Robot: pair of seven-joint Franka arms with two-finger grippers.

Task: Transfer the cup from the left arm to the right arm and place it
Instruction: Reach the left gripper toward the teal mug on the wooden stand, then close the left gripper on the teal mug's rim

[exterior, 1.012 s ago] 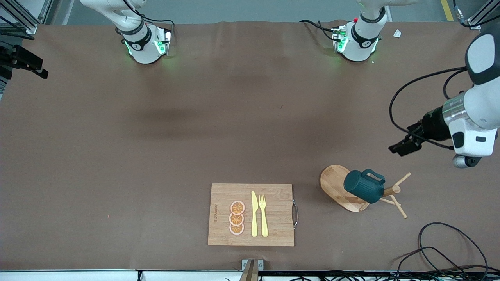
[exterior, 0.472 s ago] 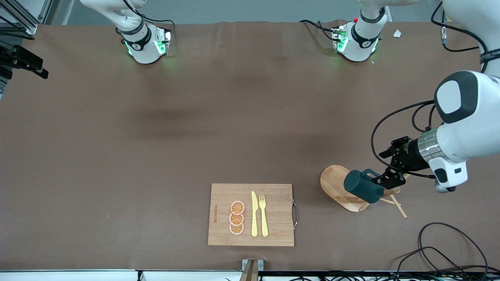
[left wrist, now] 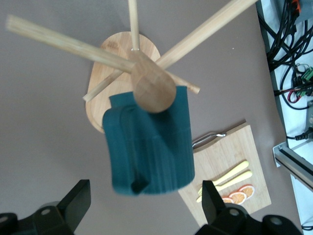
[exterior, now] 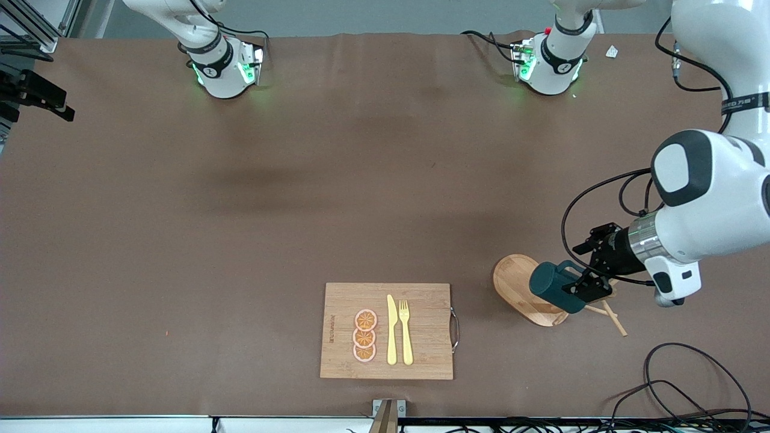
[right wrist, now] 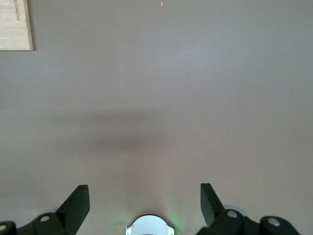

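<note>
Table [exterior: 180,240] unchanged; left claw [exterior: 586,282] closer, not yet around cup [exterior: 556,288].

Little can be read here. The wooden cutting board [exterior: 386,331] carries a small dark brand mark running along its edge toward the right arm's end of the counter, just beside the orange slices [exterior: 364,335], but its letters are too small to make out. The same mark shows on the board corner in the right wrist view, equally unreadable. A dark band [exterior: 745,103] on the left arm bears pale lettering, also illegible.
</note>
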